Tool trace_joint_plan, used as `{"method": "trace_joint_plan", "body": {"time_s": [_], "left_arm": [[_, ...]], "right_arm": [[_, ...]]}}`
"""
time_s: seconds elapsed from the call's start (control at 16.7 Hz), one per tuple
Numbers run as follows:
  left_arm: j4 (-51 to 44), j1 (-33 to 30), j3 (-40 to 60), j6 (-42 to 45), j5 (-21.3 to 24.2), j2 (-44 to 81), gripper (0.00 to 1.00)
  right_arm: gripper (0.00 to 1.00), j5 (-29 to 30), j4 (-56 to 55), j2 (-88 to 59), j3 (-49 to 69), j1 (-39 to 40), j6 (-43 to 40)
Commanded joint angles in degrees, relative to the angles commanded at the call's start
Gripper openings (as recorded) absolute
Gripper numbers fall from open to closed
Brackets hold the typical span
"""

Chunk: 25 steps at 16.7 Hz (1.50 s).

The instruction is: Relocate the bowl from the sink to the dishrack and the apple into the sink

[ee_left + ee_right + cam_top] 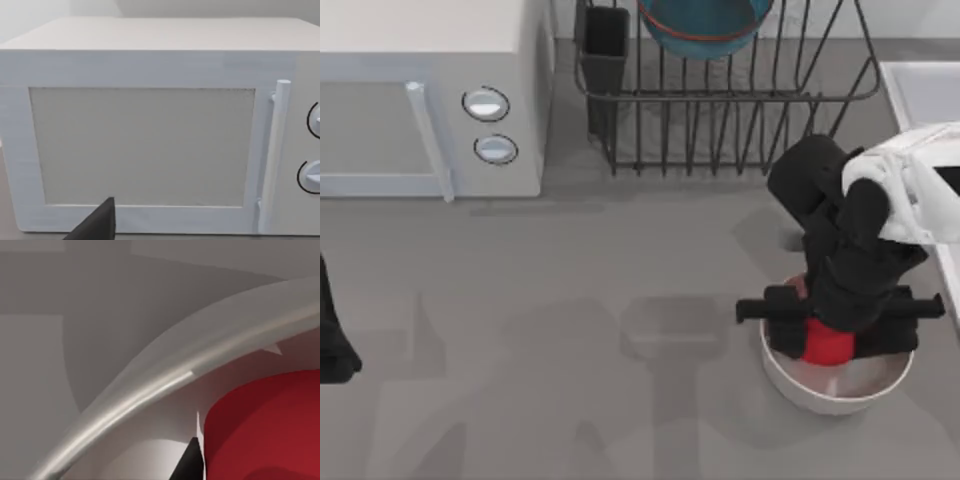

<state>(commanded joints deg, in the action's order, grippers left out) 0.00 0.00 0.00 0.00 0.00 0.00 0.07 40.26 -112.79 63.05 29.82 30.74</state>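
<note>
Reaching into the white bowl at lower right, my right gripper pinches the apple: light, rigid, smooth, best held across its widest part.

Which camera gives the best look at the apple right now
The right wrist view: the apple looms large inside the white bowl. From the top view it's a red patch mostly hidden under the right gripper. The left wrist view faces the microwave.

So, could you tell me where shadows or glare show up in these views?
Top view: soft arm shadows on the table. Right wrist view: a bright highlight along the white bowl rim beside the apple. Left wrist view: the microwave evenly lit, no glare.
</note>
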Motion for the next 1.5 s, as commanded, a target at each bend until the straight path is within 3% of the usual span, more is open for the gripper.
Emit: {"method": "trace_joint_plan", "body": {"time_s": [0.24, 0.3, 0.72, 1.5], "left_arm": [[0.0, 0.0, 0.0, 0.0, 0.0, 0.0, 1.0], [0.0, 0.0, 0.0, 0.0, 0.0, 0.0, 1.0], [0.0, 0.0, 0.0, 0.0, 0.0, 0.0, 1.0], [0.0, 0.0, 0.0, 0.0, 0.0, 0.0, 1.0]], "right_arm": [[0.02, 0.0, 0.0, 0.0, 0.0, 0.0, 0.0], [0.0, 0.0, 0.0, 0.0, 0.0, 0.0, 0.0], [0.0, 0.0, 0.0, 0.0, 0.0, 0.0, 0.0], [0.0, 0.4, 25.4, 12.6, 14.8, 0.8, -0.3]]}}
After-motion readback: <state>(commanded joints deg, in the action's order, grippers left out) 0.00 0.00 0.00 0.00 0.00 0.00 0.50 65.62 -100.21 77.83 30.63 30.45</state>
